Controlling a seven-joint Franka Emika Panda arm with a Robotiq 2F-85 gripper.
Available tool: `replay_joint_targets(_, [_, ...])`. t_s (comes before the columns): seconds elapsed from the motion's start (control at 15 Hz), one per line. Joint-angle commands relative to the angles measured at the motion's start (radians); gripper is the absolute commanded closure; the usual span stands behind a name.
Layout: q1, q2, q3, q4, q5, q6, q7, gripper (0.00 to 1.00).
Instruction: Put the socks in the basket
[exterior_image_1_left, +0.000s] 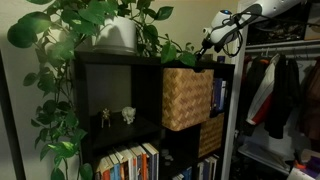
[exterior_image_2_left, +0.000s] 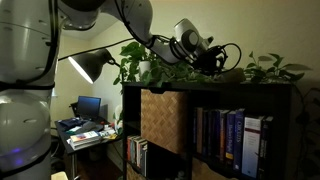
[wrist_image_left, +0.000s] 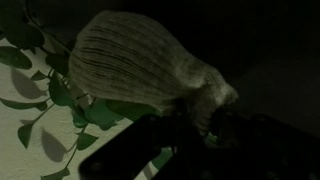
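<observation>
**Item 1. Shelf unit** (exterior_image_1_left: 120, 62): black, divided into cubbies, with books in the lower ones. Its top board is where the work is happening.

**Item 2. Robot arm** (exterior_image_2_left: 40, 60): white, reaching from the near left over the shelf top, as seen in an exterior view.

**Item 3. Plant** (exterior_image_1_left: 100, 20): a trailing vine in a pale pot on the shelf top. Its leaves spread to the right around the work spot.

**Item 4. Basket** (exterior_image_1_left: 187, 97): tan wicker, cube-shaped, filling the upper cubby just below and slightly left of the gripper. It is also seen in an exterior view (exterior_image_2_left: 163, 120). No sock can be seen in it.

**Item 5. Sock** (wrist_image_left: 140, 60): pale and ribbed, lying on the shelf top among the leaves. Its narrow end runs into the dark tooling at the lower right of the wrist view.

**Item 6. Gripper** (exterior_image_2_left: 215, 58): low over the shelf top at the sock. The view is dim, but the jaws are still a little apart and closing on the sock's end.

**Step in hand (judged):** the grasp of the sock; nothing has been delivered yet.

**Next move calls for:** a sure pinch, then a lift clear of the vine. The sock must then go out past the shelf's front edge and down to the basket's mouth, which sits close under the top board.
</observation>
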Motion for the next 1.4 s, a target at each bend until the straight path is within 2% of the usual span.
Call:
replay_joint_targets(0.0, [-0.012,0.015,0.000,0.005,-0.057,0.015,0.042,0.94])
replay_joint_targets(0.13, [0.009,0.002,-0.021,-0.003,-0.087,0.005,0.087,0.97])
replay_joint_targets(0.33, [0.021,-0.035,-0.025,-0.015,-0.148,-0.023,0.177,0.94])
replay_joint_targets(0.6, [0.030,-0.114,-0.002,-0.046,-0.168,-0.069,0.225,0.94])
replay_joint_targets(0.87, [0.030,-0.204,0.043,-0.078,-0.130,-0.128,0.204,0.94])
replay_joint_targets(1.33, [0.054,-0.352,0.105,-0.152,0.037,-0.264,0.140,0.94])
